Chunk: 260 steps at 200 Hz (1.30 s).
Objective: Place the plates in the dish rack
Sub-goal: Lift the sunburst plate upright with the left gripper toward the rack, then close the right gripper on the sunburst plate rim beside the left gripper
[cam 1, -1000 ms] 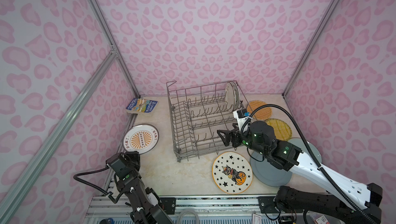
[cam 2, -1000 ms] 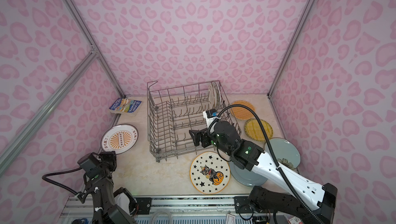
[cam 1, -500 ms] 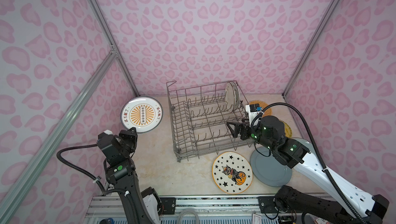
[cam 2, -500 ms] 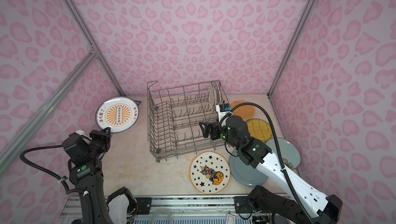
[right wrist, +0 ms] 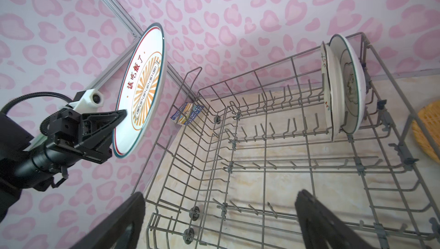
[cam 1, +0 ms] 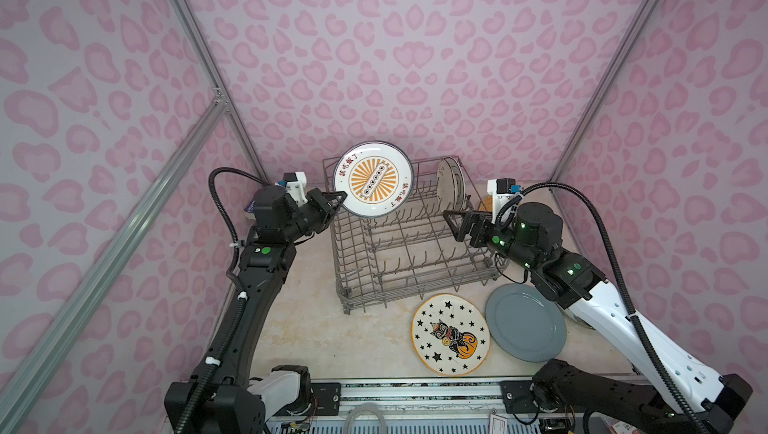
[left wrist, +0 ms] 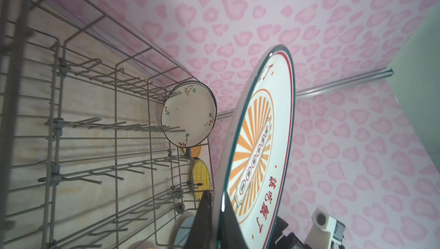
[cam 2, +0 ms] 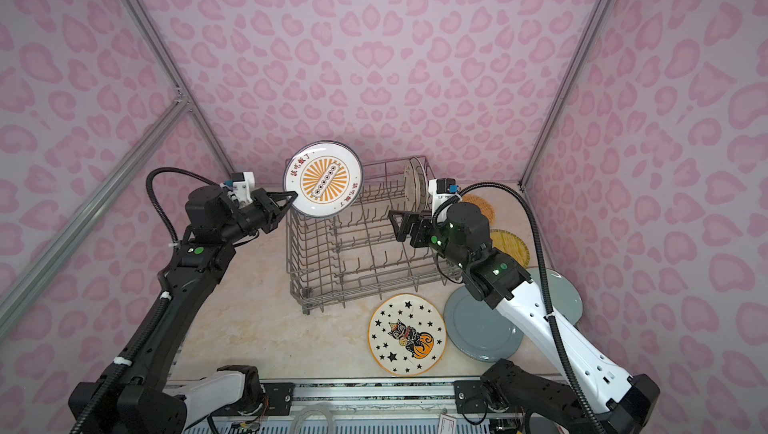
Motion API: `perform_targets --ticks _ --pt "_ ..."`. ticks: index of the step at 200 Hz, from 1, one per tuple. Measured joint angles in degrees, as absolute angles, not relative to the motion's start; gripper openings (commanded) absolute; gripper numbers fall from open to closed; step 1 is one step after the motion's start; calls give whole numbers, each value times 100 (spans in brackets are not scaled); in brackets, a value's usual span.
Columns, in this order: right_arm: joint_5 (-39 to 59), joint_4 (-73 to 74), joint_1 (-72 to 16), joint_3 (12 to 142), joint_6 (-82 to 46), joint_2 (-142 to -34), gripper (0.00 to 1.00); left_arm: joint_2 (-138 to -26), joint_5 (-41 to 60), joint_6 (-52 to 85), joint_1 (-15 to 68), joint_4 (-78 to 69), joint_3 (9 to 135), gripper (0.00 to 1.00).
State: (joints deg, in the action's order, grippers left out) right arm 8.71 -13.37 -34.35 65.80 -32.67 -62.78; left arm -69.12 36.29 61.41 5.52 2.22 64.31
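Observation:
My left gripper (cam 1: 338, 197) (cam 2: 291, 197) (left wrist: 217, 212) is shut on the rim of a white black-rimmed plate (cam 1: 373, 178) (cam 2: 323, 178) (left wrist: 259, 152) (right wrist: 140, 88) with an orange sunburst. It holds the plate on edge in the air above the far left corner of the dish rack (cam 1: 338, 245) (cam 2: 295, 245) (right wrist: 181, 159). Two plates (cam 1: 449, 189) (right wrist: 342, 88) stand between tines at the rack's far right. My right gripper (cam 1: 452, 226) (cam 2: 395, 226) (right wrist: 220, 194) hangs open and empty over the rack's right side.
On the table in front of the rack lie a cat-and-pumpkin plate (cam 1: 451, 334) and a grey-blue plate (cam 1: 525, 324). Right of the rack lie a pale blue-green plate (cam 2: 569, 299), an orange woven plate (cam 2: 482, 207) and a yellow one (cam 2: 509, 247). A blue book (right wrist: 188, 114) leans in the far left corner.
My left arm has lifted the sunburst plate off the table at the left and carried it up and right to above the rack. My right gripper moved slightly up and farther in, still open.

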Motion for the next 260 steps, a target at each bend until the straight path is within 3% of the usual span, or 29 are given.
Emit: perform_targets --ticks 56,180,228,247,260 --pt "1087 -582 -3411 6501 -3909 -6726 92 -7168 3946 6025 1210 -248 6114 3" --pt "309 -143 -3935 6803 -4888 -7461 28 -7137 3804 5817 1212 -445 5776 3" --pt "3 -119 -4060 6775 -5004 -7498 11 -7126 3793 5798 1199 -462 5774 3" --pt "-69 -89 -4084 6766 -5124 -7520 0 -7113 3791 5721 1184 -467 5774 3" --pt "-134 -30 -4091 6766 -5190 -7533 0 -7111 3813 5684 1170 -550 5767 3"
